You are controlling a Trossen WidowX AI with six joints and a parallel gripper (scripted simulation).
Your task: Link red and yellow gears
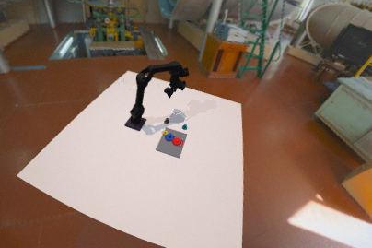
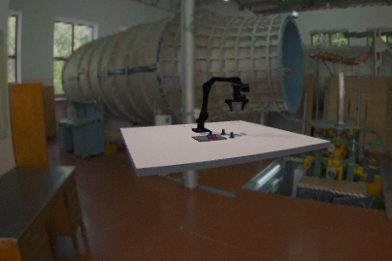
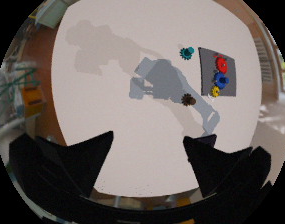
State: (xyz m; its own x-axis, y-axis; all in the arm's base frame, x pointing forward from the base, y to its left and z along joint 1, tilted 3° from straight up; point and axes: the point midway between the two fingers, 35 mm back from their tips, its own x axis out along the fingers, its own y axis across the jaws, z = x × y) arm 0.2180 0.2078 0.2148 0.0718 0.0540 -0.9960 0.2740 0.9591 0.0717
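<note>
I find the blue gear set between red and yellow, apparently completing the chain; my hand, released and empty, hangs well clear.

Arm upright from its base plate, upper links bent over and reaching out level — gripper hangs high above the counter, pointing down; fingers spread wide, nothing between them — black links and fingers throughout
</note>
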